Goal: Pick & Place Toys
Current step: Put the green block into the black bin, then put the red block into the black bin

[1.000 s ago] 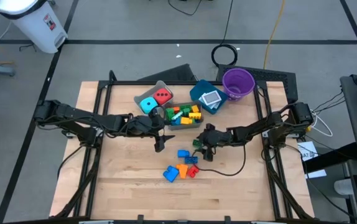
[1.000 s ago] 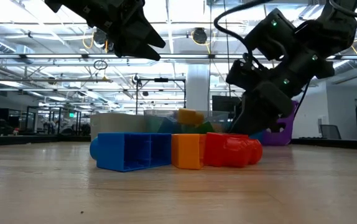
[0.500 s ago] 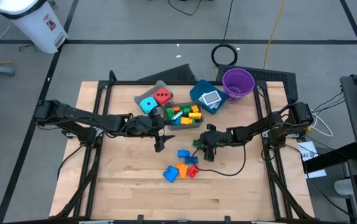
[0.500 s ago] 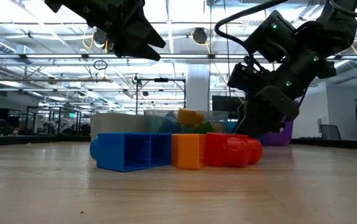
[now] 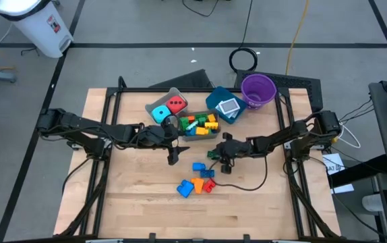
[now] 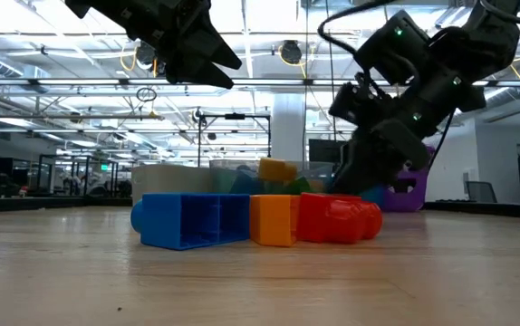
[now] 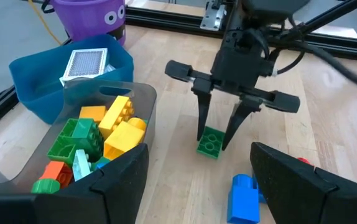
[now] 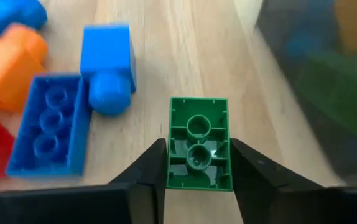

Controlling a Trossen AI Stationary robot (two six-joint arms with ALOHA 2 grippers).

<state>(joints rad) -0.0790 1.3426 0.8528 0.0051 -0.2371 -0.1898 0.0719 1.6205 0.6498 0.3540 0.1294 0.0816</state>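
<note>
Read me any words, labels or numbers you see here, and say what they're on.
No text here can be read.
white bin: a label, too small to read.
red cube: dark pips only, count unclear.
card: a fine pattern, no words.

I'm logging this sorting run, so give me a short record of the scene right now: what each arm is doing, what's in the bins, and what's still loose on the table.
right gripper: jaws closed on the green brick, brick at the table top
left gripper: jaws open, empty, hovers above the table beside the brick bin
brick bin: yellow, green and orange bricks
grey bin: cyan cube, red cube
blue bin: one card
loose on table: blue, orange and red bricks
purple cup: behind the bins
</note>
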